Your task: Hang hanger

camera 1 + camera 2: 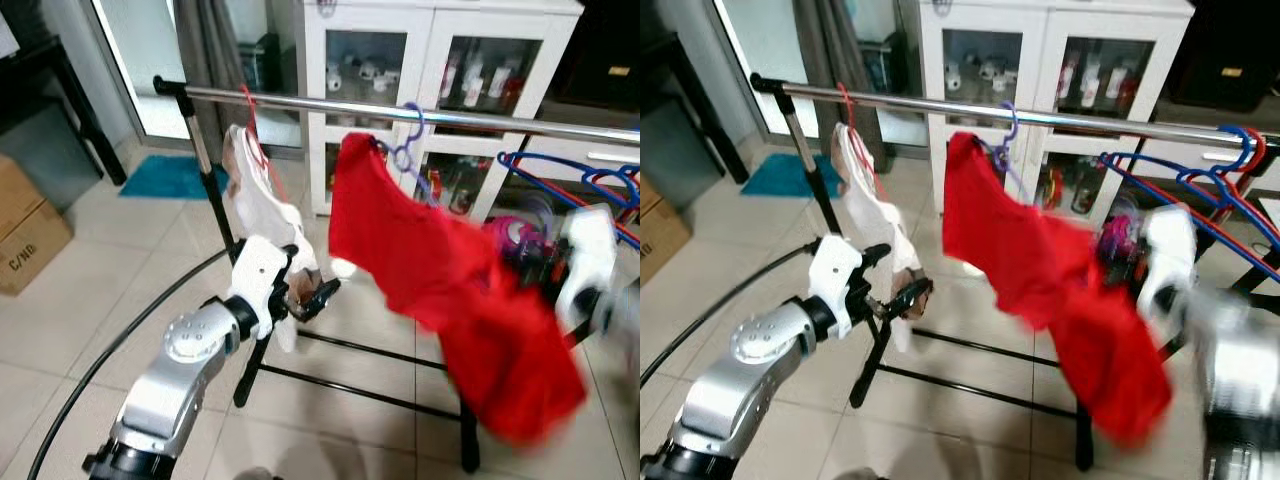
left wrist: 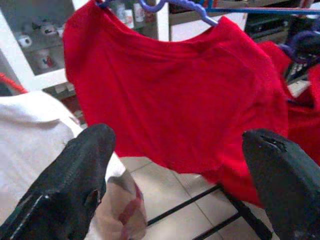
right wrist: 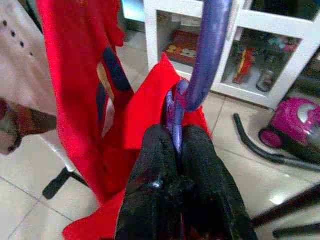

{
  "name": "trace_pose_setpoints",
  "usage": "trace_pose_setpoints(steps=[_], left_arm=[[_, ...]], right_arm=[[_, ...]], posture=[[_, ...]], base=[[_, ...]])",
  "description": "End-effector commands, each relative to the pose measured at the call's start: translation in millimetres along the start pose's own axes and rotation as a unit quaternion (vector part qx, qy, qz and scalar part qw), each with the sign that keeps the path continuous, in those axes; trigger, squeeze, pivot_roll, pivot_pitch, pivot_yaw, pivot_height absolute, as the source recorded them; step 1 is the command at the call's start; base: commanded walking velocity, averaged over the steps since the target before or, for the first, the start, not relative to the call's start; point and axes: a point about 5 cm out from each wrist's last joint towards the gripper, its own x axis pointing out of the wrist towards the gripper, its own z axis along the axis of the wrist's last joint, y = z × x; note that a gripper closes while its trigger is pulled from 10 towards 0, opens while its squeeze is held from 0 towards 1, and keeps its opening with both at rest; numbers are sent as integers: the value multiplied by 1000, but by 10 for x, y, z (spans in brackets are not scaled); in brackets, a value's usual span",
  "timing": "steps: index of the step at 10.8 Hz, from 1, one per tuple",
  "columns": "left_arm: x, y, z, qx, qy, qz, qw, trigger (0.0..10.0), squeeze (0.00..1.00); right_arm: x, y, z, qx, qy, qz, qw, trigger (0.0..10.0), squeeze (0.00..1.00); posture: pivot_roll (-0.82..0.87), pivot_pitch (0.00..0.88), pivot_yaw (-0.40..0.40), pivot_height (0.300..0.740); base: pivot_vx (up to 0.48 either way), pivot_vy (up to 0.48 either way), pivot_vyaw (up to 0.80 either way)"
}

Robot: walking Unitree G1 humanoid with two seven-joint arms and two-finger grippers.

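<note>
A silver rail (image 1: 320, 105) is seen running across the scene on a black stand (image 1: 350, 385). A purple hanger (image 1: 408, 140) carrying a red shirt (image 1: 440, 290) is hooked near the rail's middle, and a white garment (image 1: 262, 215) on a red hanger (image 1: 252, 125) is hung near its left end. The left gripper (image 1: 310, 295) is held just beside the white garment. Blue hangers (image 1: 590, 180) are gathered toward the right end, where the blurred right arm (image 1: 590, 265) is raised.

A steel rail (image 1: 480, 117) carries a purple hanger (image 1: 408, 140) with a red shirt (image 1: 420, 250), a red-hangered white garment (image 1: 262, 205) near its left end, and blue hangers (image 1: 1200, 185) rightward.
</note>
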Motion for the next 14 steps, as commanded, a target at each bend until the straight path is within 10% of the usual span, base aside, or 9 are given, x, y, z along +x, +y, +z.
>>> trace_pose_setpoints(steps=[1, 7, 14], left_arm=[[-19, -16, 24, 10, -3, 7, 1000, 10000, 0], [-81, -9, -51, -8, 2, 39, 999, 10000, 0], [-83, 12, -44, 1, 4, 39, 999, 10000, 0]], right_arm=[[-86, 27, 141, -6, -38, -16, 999, 0, 0], [-211, 488, -339, 51, -33, -95, 994, 0, 0], [-151, 591, -247, 49, -45, -88, 994, 0, 0]], posture=[[37, 0, 5, 740], [38, 0, -29, 740], [40, 0, -34, 740]], base=[[0, 0, 0], [-129, 0, 0], [-247, 0, 0]])
